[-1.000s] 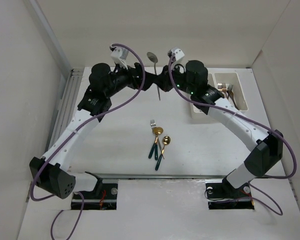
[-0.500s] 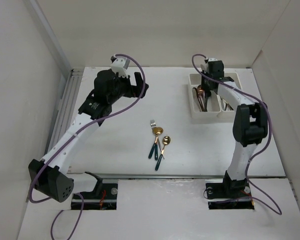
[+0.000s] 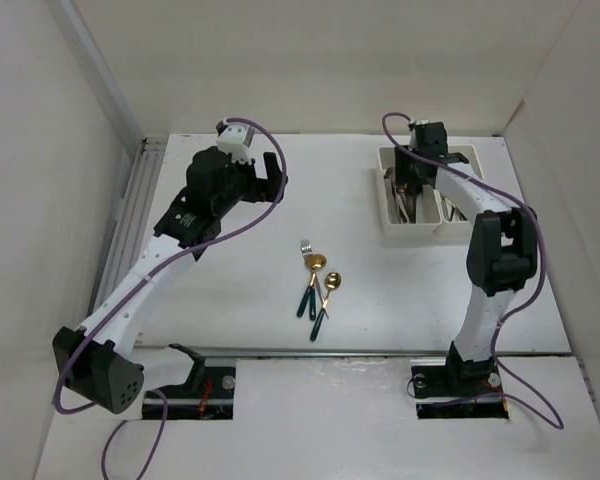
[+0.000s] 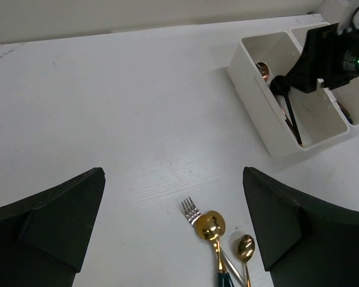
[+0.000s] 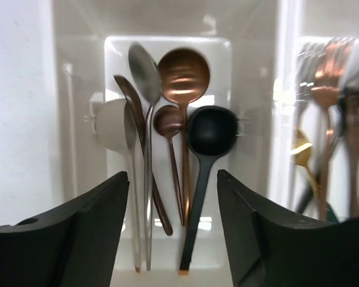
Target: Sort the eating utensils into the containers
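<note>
With the right gripper (image 5: pixel 171 179) spread and empty over the spoons (image 5: pixel 182 78) in the tray (image 3: pixel 405 233) at the bench's (image 3: pixel 240 260) 2 o'clock, a drop looked finished; next, the wide-open left gripper (image 4: pixel 173 173) needed the gold-headed utensils (image 4: pixel 210 226) near centre.

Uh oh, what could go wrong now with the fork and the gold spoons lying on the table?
The fork, the larger gold spoon and the smaller gold spoon lie bunched together, handles crossing. The open left gripper might grab one and drag another, or lift two at once, so a fork could land among spoons. The open right gripper hangs over the spoon compartment and could bump its wall or the black spoon.
</note>
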